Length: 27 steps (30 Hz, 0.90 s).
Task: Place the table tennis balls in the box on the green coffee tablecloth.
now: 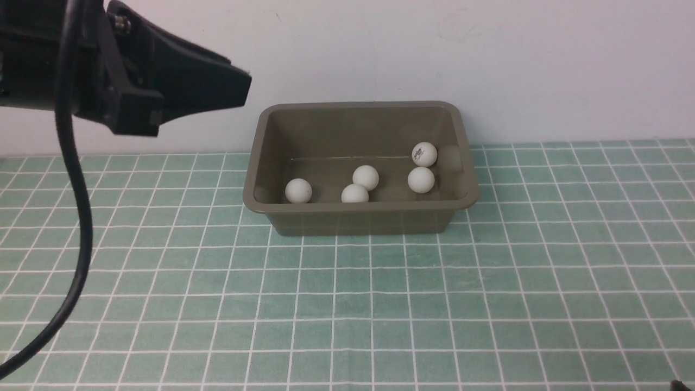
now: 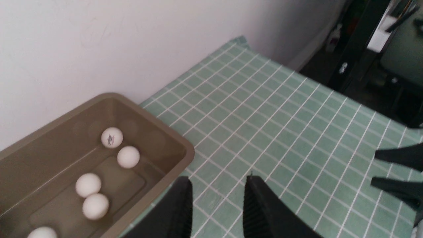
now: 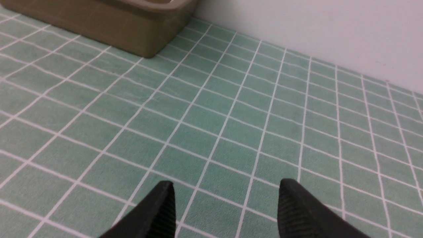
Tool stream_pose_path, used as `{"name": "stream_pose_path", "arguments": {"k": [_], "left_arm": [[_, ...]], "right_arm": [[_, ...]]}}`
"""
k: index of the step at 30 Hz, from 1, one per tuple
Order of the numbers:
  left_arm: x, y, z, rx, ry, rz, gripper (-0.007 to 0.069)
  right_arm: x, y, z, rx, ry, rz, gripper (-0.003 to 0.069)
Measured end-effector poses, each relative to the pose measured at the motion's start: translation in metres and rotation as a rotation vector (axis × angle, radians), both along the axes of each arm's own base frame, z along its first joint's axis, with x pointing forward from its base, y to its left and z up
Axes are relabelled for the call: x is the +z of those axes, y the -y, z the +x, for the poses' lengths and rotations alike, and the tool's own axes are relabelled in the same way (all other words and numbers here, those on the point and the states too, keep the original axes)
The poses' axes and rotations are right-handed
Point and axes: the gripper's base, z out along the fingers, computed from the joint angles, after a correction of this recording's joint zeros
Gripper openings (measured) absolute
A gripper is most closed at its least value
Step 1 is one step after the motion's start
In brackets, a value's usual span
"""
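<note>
**Even, soft light; sharp centre, blurred near parts**

Diffuse light falls evenly on the cloth (image 1: pixel 488 282) and wall (image 1: pixel 488 54), with no glare. The box (image 1: pixel 358 220) casts only a faint shadow. The left gripper (image 2: pixel 218 198) looks soft and out of focus close to the lens, its jaws dark and almost featureless.

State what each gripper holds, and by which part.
Nothing: the left gripper and the right gripper are both empty; the table tennis balls lie in the box.

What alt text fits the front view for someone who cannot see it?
Five white table tennis balls lie inside an olive-brown box on a green checked tablecloth by a white wall. The black left gripper hangs high to the box's left, holding nothing.
</note>
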Motion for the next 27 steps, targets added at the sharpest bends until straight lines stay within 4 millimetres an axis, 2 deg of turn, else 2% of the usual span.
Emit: {"name": "stream_pose_path", "arguments": {"k": [7,15,22,25,27], "left_arm": [[0.004,0.002,0.0,-0.005,-0.002,-0.058,0.0205],[0.003,-0.001,-0.006,0.0,0.01,0.001,0.0205],[0.011,-0.008,-0.046,0.018,0.078,0.07,0.0205],[0.013,-0.014,-0.083,0.053,0.138,0.09,0.0205],[0.011,-0.017,-0.096,0.073,0.149,0.095,0.0205]], "right_arm": [[-0.002,-0.001,-0.001,0.013,-0.022,-0.004,0.0388],[-0.002,-0.001,-0.001,0.014,-0.024,-0.005,0.0388],[-0.002,-0.001,-0.001,0.014,-0.024,-0.008,0.0388],[-0.002,-0.001,-0.001,0.014,-0.024,-0.008,0.0388],[-0.002,-0.001,-0.001,0.014,-0.024,-0.008,0.0388]]}}
